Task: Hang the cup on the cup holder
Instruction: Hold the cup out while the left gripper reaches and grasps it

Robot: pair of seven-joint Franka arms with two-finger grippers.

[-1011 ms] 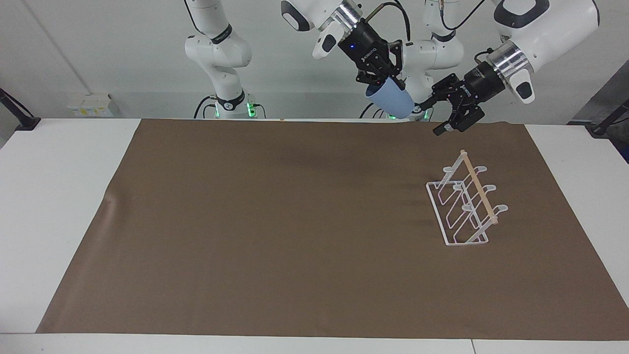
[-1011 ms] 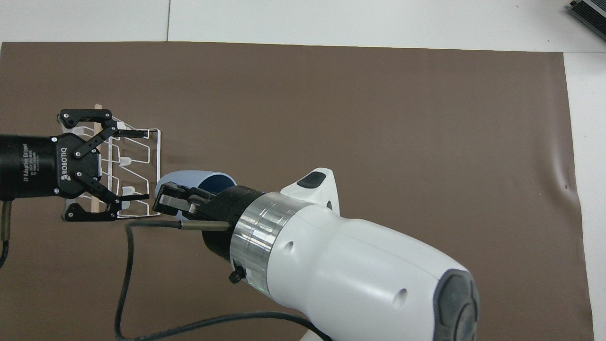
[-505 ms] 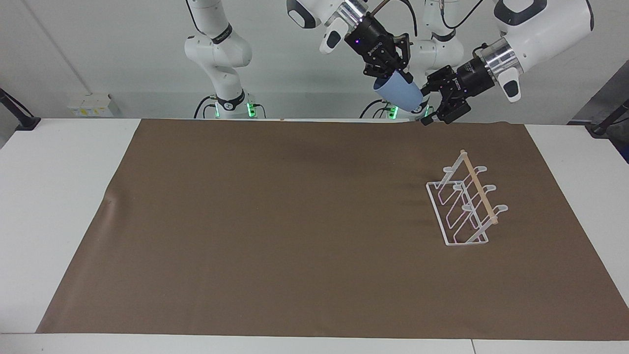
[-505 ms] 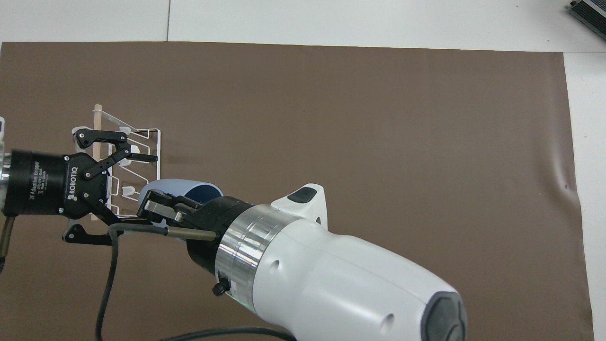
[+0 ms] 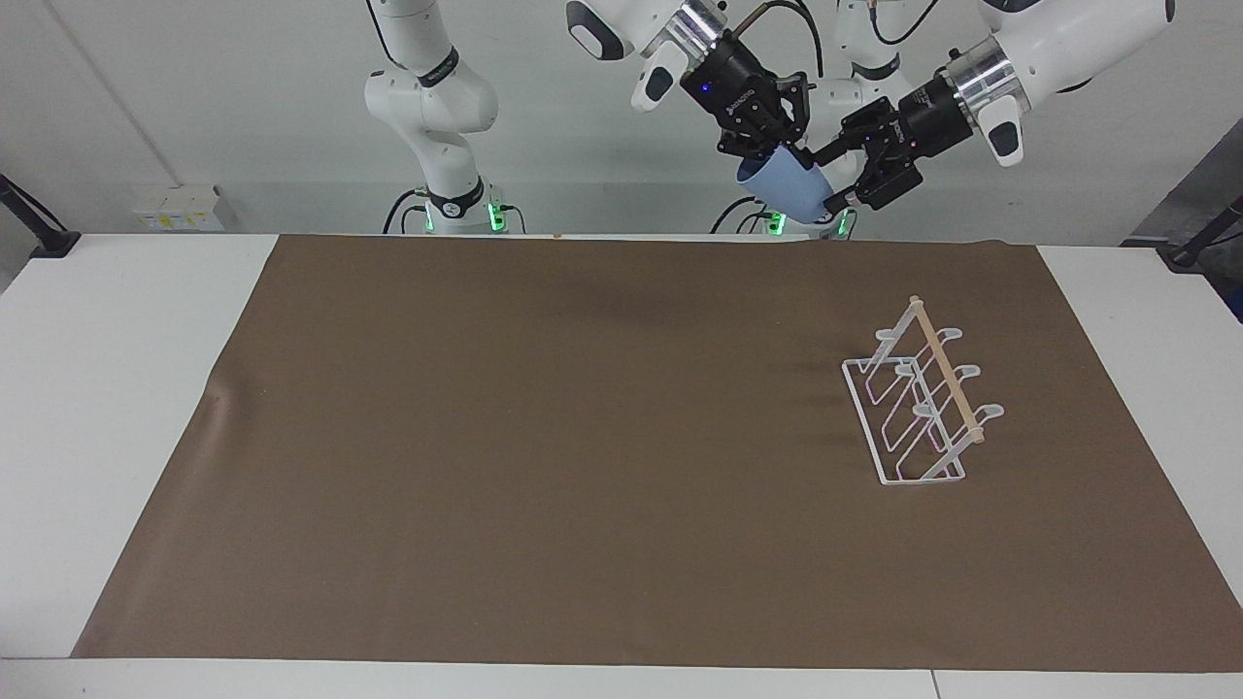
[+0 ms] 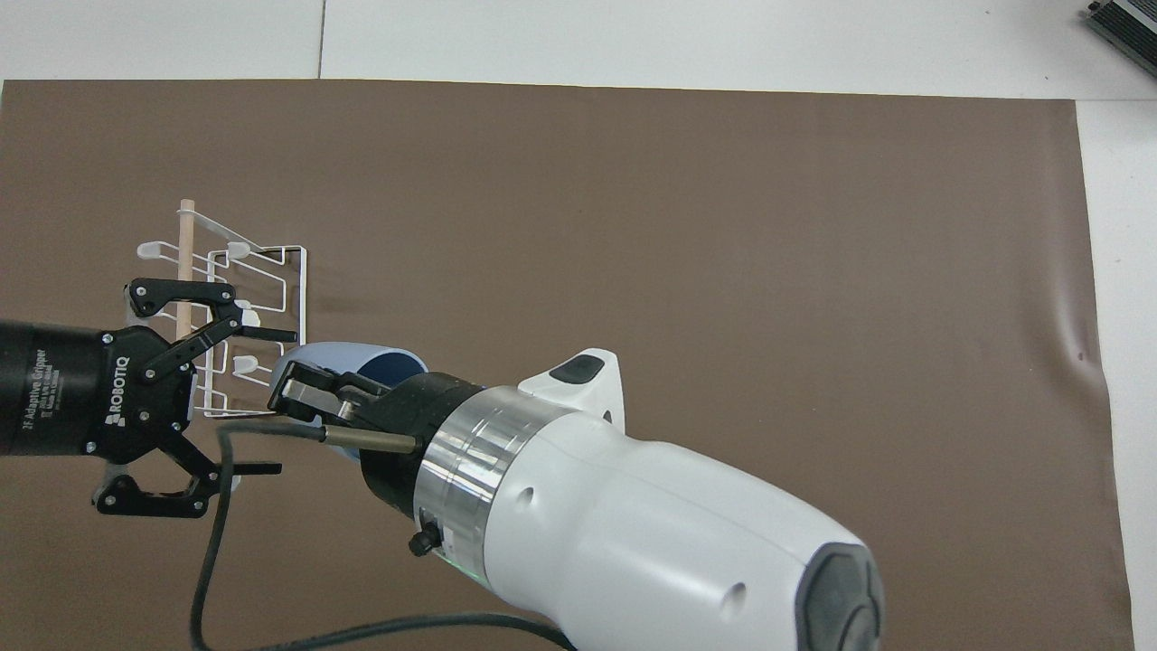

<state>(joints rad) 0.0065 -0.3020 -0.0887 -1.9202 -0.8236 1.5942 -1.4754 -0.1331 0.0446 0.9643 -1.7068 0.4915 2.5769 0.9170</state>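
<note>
The light-blue cup [image 5: 789, 186] hangs tilted in the air, held at its rim by my right gripper [image 5: 772, 153], which is shut on it high over the mat. It also shows in the overhead view [image 6: 362, 355], with the right gripper [image 6: 303, 395] on its rim. My left gripper [image 5: 833, 182] is open right beside the cup's base, its fingers on either side of it without closing; it also shows in the overhead view [image 6: 264, 402]. The white wire cup holder [image 5: 918, 413] with its wooden rod [image 6: 185, 237] stands bare on the mat toward the left arm's end.
A brown mat [image 5: 544, 437] covers most of the white table [image 5: 107, 388]. A cable [image 6: 217, 542] hangs from the right wrist. A dark device corner [image 6: 1125, 23] lies at the table's corner farthest from the robots, at the right arm's end.
The left gripper has risen and closed in on the cup's base, staying open. The right gripper has shifted the cup a little toward the left arm.
</note>
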